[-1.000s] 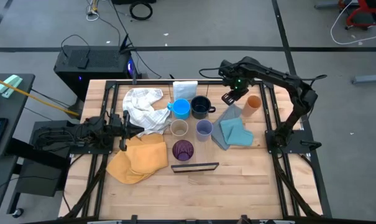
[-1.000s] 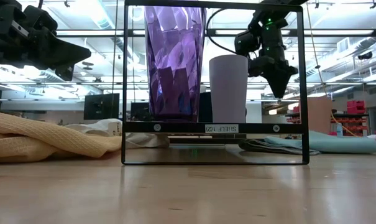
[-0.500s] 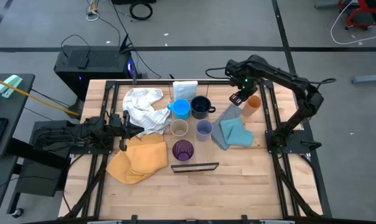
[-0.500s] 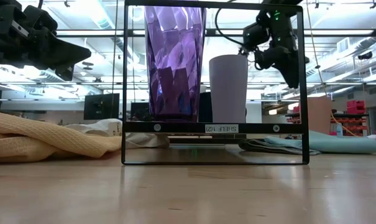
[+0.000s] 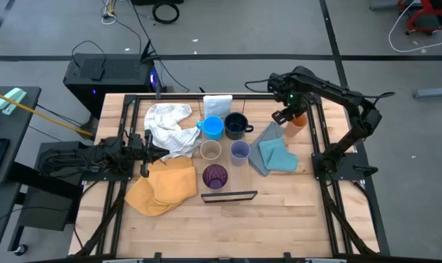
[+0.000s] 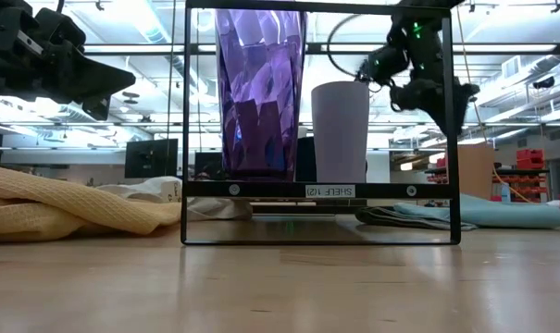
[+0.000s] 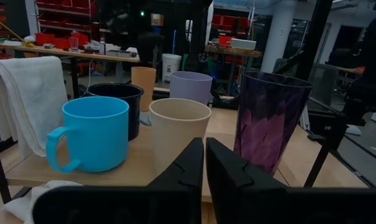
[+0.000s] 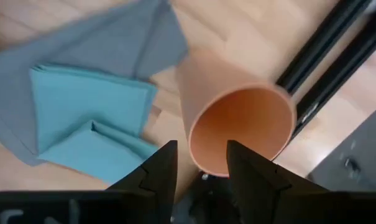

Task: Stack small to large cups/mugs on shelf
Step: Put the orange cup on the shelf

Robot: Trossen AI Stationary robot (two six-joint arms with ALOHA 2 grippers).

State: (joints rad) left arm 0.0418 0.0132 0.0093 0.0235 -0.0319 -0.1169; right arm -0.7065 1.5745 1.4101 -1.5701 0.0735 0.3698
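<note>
— So, where are the right jaws?
— Upper right of the high view, directly above the orange cup. In the right wrist view the two fingers stand apart, with the cup's open mouth showing between and past them. They grip nothing.
— And what lies around that cup?
— A blue cloth on the bench, just beside it toward the frame's centre.
— The left jaws?
— Pressed together, holding nothing, at the left middle of the high view, pointing toward the cups.
— Where do the other cups sit?
— Centre of the high view: light blue mug and navy mug side by side, tan cup and lavender cup below them in the frame, and the dark purple tumbler lowest. The tumbler stands on the shelf, as the low view shows.
— Anything else?
— A white cloth and a yellow cloth toward the left.
</note>
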